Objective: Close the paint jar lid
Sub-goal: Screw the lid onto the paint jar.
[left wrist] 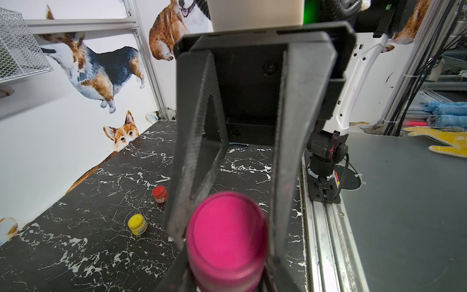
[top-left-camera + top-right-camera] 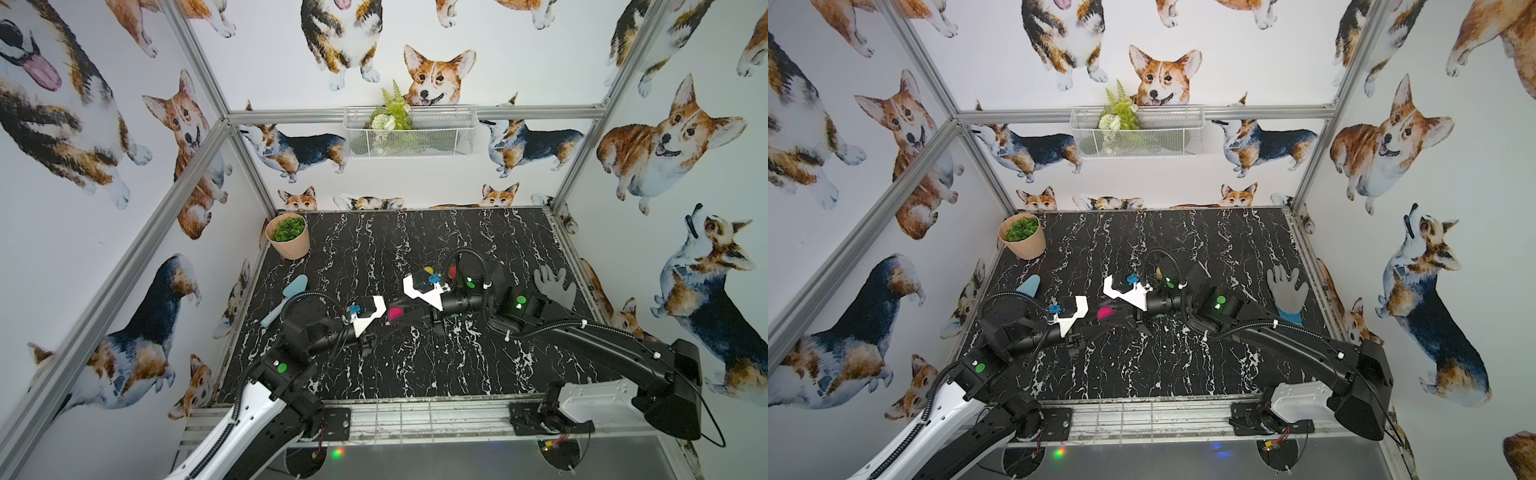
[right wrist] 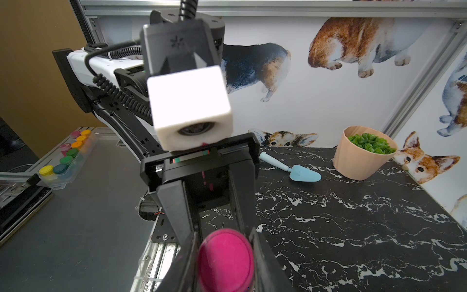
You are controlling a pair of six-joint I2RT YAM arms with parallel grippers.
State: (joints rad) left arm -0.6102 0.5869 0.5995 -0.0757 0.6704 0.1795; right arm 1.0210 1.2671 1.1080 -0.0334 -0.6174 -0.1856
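A pink paint jar (image 2: 395, 313) (image 2: 1105, 312) is held above the table with its pink lid (image 1: 227, 227) (image 3: 225, 255) facing up. The two arms meet over it from opposite sides. My left gripper (image 1: 227, 283) (image 2: 384, 322) is shut on the jar, its fingers (image 3: 177, 209) pressed to the sides. My right gripper (image 3: 225, 278) (image 2: 409, 311) comes from the other side and is shut on the lid, with its fingers (image 1: 288, 156) flanking the rim. The jar's lower body is hidden by the fingers.
A small red jar (image 1: 159, 194) and a yellow jar (image 1: 137, 224) stand behind the right wrist. A potted plant (image 2: 289, 237) and blue trowel (image 2: 286, 297) are at the left, a grey glove (image 2: 555, 286) at the right. A tray of paint jars (image 3: 68, 156) lies off the table.
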